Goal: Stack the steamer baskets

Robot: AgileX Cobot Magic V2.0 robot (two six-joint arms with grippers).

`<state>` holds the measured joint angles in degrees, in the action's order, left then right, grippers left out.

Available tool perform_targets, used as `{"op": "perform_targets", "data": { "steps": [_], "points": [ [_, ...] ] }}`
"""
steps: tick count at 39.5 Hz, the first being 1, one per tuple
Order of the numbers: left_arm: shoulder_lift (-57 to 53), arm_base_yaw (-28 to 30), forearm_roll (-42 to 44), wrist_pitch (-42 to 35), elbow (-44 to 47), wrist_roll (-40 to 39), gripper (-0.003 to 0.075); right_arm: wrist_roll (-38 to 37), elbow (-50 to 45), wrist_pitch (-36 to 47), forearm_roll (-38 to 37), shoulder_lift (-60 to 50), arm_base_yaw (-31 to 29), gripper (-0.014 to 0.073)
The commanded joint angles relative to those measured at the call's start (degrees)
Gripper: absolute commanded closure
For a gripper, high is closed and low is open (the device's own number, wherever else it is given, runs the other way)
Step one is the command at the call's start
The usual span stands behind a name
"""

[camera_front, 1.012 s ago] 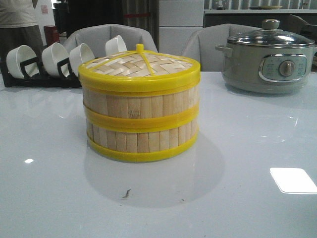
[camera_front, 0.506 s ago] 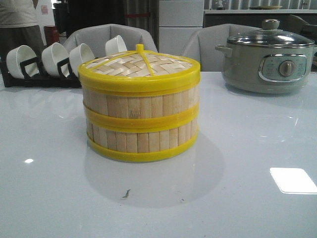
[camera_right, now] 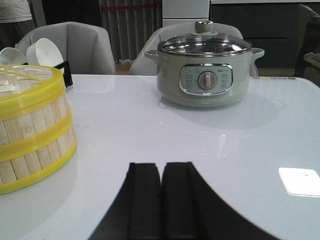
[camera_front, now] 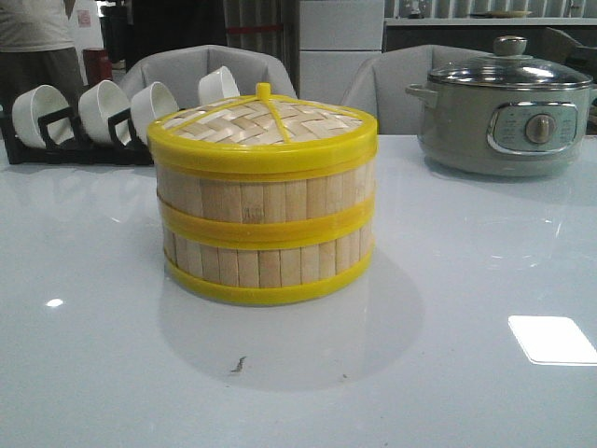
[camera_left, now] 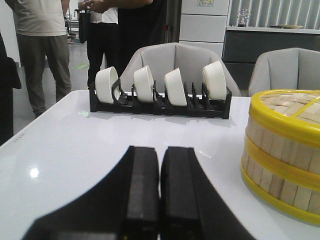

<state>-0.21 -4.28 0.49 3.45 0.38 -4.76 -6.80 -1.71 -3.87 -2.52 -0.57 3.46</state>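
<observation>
Two steamer baskets stand stacked in the middle of the white table, the upper basket (camera_front: pixel 266 191) on the lower basket (camera_front: pixel 266 266), with the woven lid (camera_front: pixel 263 126) on top. The stack also shows in the left wrist view (camera_left: pixel 282 150) and the right wrist view (camera_right: pixel 32 127). My left gripper (camera_left: pixel 160 150) is shut and empty, low over the table left of the stack. My right gripper (camera_right: pixel 161 166) is shut and empty, low over the table right of the stack. Neither gripper shows in the front view.
A grey-green electric pot (camera_front: pixel 504 107) with a glass lid stands at the back right. A black rack of several white bowls (camera_front: pixel 93 121) stands at the back left. Grey chairs (camera_front: pixel 205 75) stand behind the table. People stand at the far left (camera_left: pixel 42 40).
</observation>
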Motion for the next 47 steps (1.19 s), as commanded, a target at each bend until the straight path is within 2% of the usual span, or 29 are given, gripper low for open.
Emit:
{"op": "perform_targets", "data": {
  "steps": [1,22,31,47],
  "points": [
    [-0.8,0.2,-0.1,-5.2,0.1,-0.1,0.0626,-0.2,0.9,4.7,-0.1,-1.3,0.0,0.0537],
    [-0.8,0.2,-0.1,-5.2,0.1,-0.1,0.0626,-0.1,0.8,5.1,0.5,-1.2,0.0,0.0537],
    [-0.8,0.2,-0.1,-5.2,0.1,-0.1,0.0626,8.4,0.8,5.1,8.1,-1.2,0.0,0.0537],
    [-0.8,0.2,-0.1,-5.2,0.1,-0.1,0.0626,8.5,0.8,5.9,8.1,-1.2,0.0,0.0537]
  ]
}}
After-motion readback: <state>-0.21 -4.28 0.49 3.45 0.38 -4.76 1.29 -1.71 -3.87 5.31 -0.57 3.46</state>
